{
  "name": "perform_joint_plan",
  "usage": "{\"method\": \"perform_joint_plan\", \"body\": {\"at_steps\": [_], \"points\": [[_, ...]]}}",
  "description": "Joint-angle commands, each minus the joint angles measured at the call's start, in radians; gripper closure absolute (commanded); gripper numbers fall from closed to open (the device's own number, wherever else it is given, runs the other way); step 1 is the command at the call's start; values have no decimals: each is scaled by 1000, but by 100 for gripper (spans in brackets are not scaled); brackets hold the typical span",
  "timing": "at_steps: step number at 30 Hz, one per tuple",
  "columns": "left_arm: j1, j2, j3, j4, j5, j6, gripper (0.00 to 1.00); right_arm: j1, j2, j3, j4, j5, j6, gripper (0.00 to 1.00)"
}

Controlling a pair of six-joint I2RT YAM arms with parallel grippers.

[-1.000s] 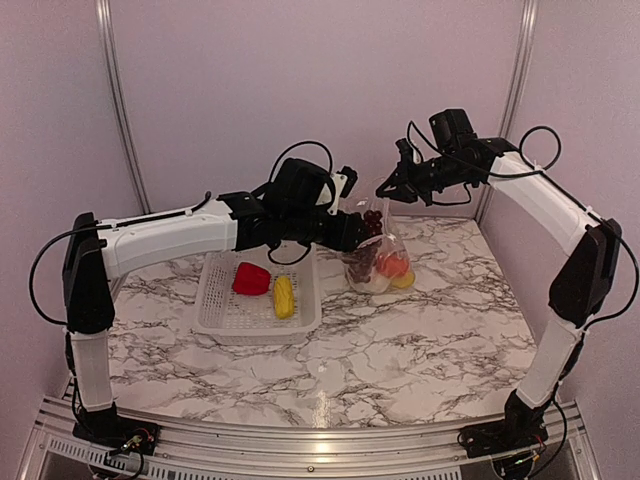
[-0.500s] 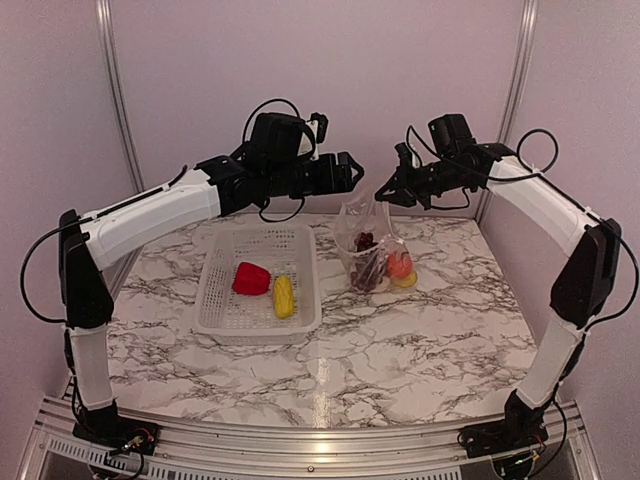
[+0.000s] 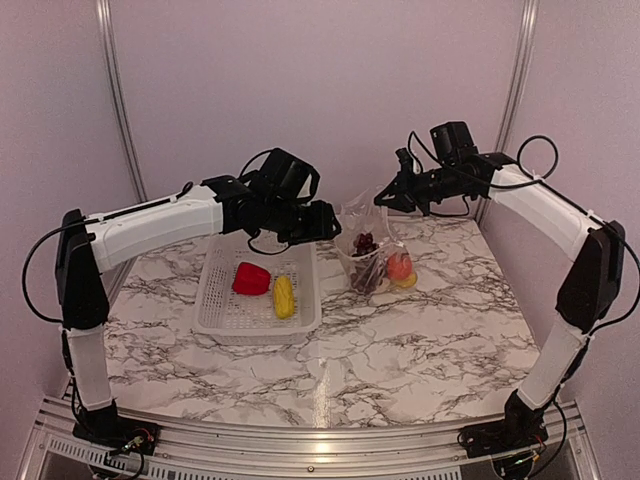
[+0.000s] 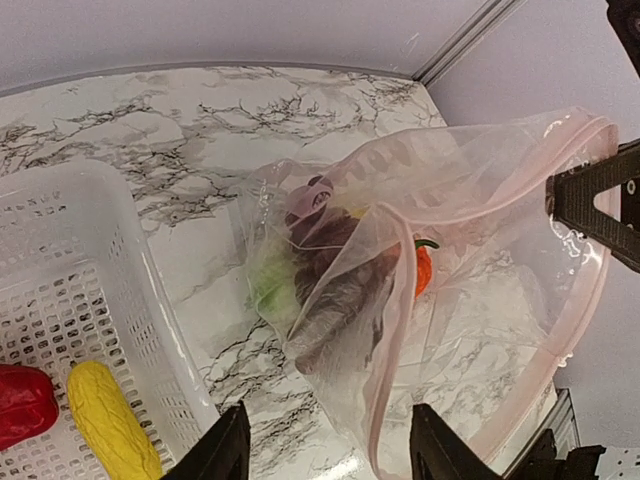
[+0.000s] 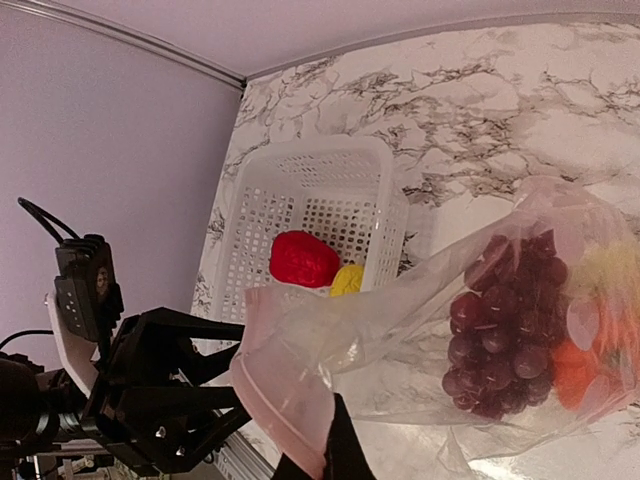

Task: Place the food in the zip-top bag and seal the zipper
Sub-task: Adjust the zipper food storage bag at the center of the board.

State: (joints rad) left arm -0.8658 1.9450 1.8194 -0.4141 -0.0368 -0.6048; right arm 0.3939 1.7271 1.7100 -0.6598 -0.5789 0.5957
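while the bag holds grapes, basket keeps pepper (and corn).

White basket holds red pepper, yellow corn; clear bag has pink zipper.

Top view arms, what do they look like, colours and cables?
Both the left arm and right arm have white link shells with black joints. The left hand and right hand are black, two-fingered. Thin black cables loop along each arm.
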Motion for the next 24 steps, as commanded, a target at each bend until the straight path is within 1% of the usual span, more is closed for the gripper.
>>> {"method": "perform_joint_plan", "body": {"at_steps": [1,3,5,7,9,12,13,15,16,17,19,20,21,24], "points": [[6,71,81,-85,32,-28,49,-4,-32,-15,31,-13,5,100],[6,89,96,-82,67,-29,54,-3,-36,-20,34,-12,4,100],[9,103,112,-82,68,-40,60,-1,-37,-22,31,-7,-2,100],[12,118,135,-83,70,-47,71,2,-36,-23,25,0,-12,100],[18,138,171,-81,69,-51,77,7,-30,-18,10,2,-27,100],[29,188,273,-92,73,-58,97,16,-15,19,-29,8,-52,100],[31,208,326,-100,76,-63,100,15,-9,45,-51,21,-64,100],[32,227,437,-79,91,-74,100,8,14,154,-144,78,-111,100],[28,217,460,-29,98,-73,100,1,33,223,-204,106,-141,100],[20,191,450,31,90,-67,100,-5,48,294,-262,147,-170,100],[7,132,366,151,47,-67,100,-9,57,374,-333,237,-211,100],[8,119,322,170,11,-89,100,-10,52,373,-339,266,-223,100],[13,129,322,155,6,-112,100,-10,44,359,-335,282,-227,100],[24,208,391,23,55,-131,100,-11,27,287,-307,256,-218,100]]}}
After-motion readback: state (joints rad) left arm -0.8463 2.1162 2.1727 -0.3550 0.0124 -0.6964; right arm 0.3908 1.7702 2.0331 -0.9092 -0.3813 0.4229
